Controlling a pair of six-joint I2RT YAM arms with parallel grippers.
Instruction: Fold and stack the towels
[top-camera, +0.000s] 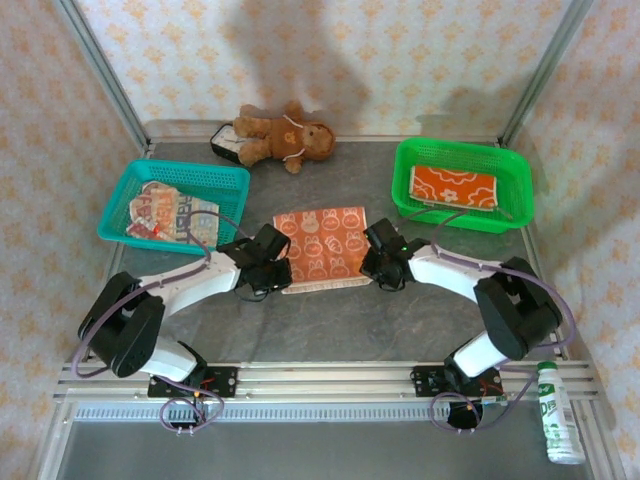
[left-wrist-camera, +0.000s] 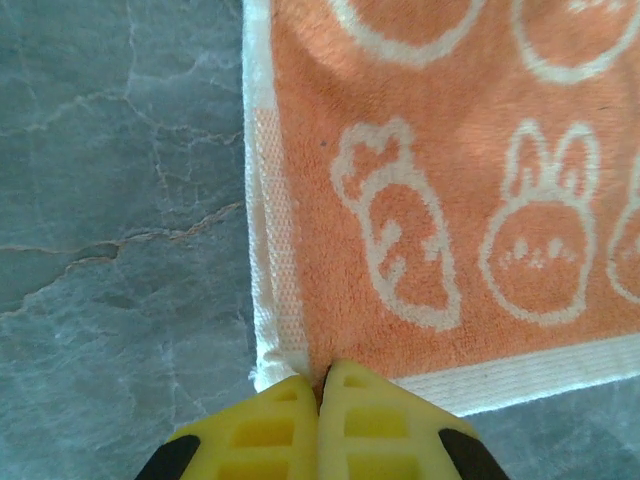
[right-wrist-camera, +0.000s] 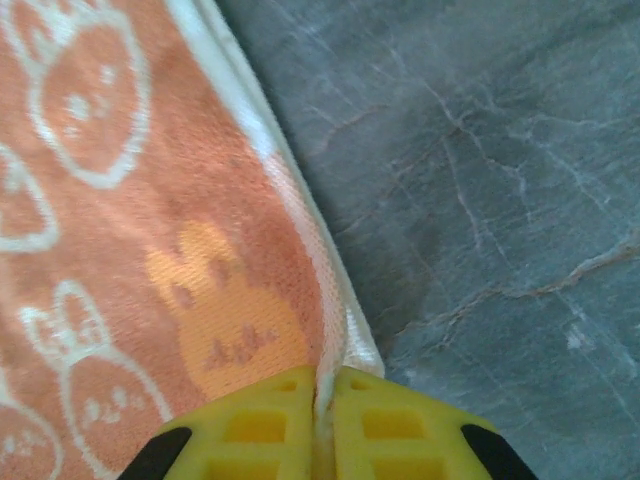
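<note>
An orange-and-cream towel with cartoon figures (top-camera: 322, 243) lies flat in the middle of the grey table. My left gripper (top-camera: 283, 268) is at its near left corner, and the left wrist view has the yellow fingers (left-wrist-camera: 270, 430) shut on that towel (left-wrist-camera: 450, 180) corner. My right gripper (top-camera: 372, 262) is at the near right corner, part open around the white edge of the towel (right-wrist-camera: 150, 200). A cream towel with coloured lettering (top-camera: 170, 213) lies crumpled in the teal basket. An orange towel with white flowers (top-camera: 453, 187) lies folded in the green basket.
The teal basket (top-camera: 205, 178) stands at the left and the green basket (top-camera: 510, 165) at the back right. A brown teddy bear (top-camera: 285, 135) lies against the back wall. A white bottle (top-camera: 560, 415) lies beyond the rail at the near right.
</note>
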